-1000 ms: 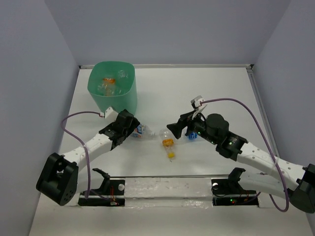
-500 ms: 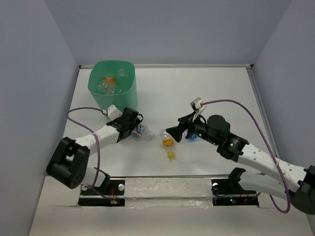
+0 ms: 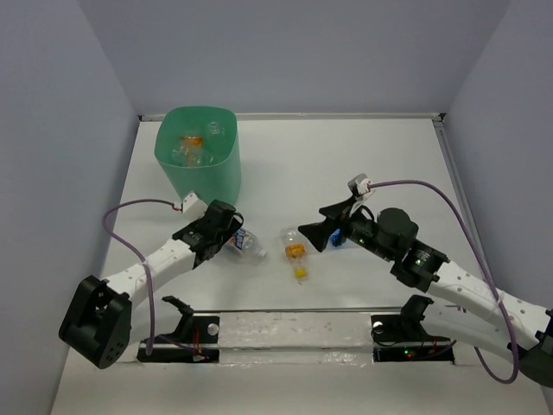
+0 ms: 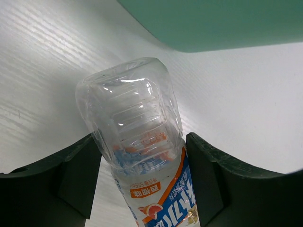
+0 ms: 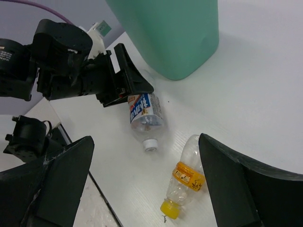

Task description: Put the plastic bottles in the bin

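Likely light, crushable and slick, the blue-label bottle [image 4: 135, 118] lies on the worktop [image 3: 363, 164] near the bin [image 3: 203, 177], left tool [image 4: 139, 142] flanking its stiffer ribbed body, a sound hold, grip uncertain; right tool [image 3: 311, 235] gapes wide

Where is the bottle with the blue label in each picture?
Top external: the blue-label bottle lies left of middle, at the left gripper.
Left wrist: the blue-label bottle fills the middle, its base pointing up.
Right wrist: the blue-label bottle is in the middle, its white cap pointing down.
Shared landmark: the green bin, at the top of the left wrist and right wrist views.
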### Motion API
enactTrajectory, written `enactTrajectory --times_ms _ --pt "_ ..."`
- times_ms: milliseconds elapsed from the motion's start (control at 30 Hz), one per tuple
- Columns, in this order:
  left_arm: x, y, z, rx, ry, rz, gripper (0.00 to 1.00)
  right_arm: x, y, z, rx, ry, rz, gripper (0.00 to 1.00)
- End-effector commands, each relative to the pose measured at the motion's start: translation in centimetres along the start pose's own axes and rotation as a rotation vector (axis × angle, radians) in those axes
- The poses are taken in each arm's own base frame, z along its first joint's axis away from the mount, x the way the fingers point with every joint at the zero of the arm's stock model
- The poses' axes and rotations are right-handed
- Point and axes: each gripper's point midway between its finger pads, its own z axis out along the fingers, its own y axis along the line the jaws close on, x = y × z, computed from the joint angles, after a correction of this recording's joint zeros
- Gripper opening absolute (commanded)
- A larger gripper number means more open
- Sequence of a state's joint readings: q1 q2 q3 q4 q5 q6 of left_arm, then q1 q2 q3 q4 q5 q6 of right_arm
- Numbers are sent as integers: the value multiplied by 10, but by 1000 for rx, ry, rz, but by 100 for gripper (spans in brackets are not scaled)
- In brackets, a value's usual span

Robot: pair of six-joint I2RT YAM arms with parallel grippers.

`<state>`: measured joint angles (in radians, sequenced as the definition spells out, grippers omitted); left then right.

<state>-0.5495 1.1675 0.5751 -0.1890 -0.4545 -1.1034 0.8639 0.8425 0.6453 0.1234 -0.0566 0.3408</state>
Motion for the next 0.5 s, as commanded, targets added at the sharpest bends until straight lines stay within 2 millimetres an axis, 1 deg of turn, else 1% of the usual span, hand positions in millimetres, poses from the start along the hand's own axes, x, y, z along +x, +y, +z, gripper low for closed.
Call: enactTrajectory --times_ms 0,33,67,100,133,200,267,300,367,400,467 --pt "5 8 -15 33 12 19 52 -3 -5 -11 36 -40 55 97" --pt "5 6 -18 48 14 20 50 5 -9 -13 48 -26 64 97" --pt "5 0 -28 87 9 27 49 6 -17 -17 95 -42 81 97" --pt "3 -6 -34 115 3 26 49 9 -21 -20 116 -41 93 97" --pt "5 -14 -45 152 6 58 48 18 -30 -22 152 -35 103 97" --pt "-3 -29 -63 220 -18 79 48 24 -34 -29 172 -38 130 97" --pt "-9 -42 -80 269 -34 139 48 27 -39 -34 196 -42 140 97" --pt "-19 -58 -101 323 -62 157 49 28 -41 -39 205 -43 146 97" --pt "-33 -75 -125 384 -98 167 48 24 -46 -44 233 -67 147 96" --pt "-49 -93 -150 454 -137 165 48 32 -51 -48 263 -41 144 96" --pt "-69 -110 -173 521 -182 153 48 31 -59 -55 305 -59 144 96"
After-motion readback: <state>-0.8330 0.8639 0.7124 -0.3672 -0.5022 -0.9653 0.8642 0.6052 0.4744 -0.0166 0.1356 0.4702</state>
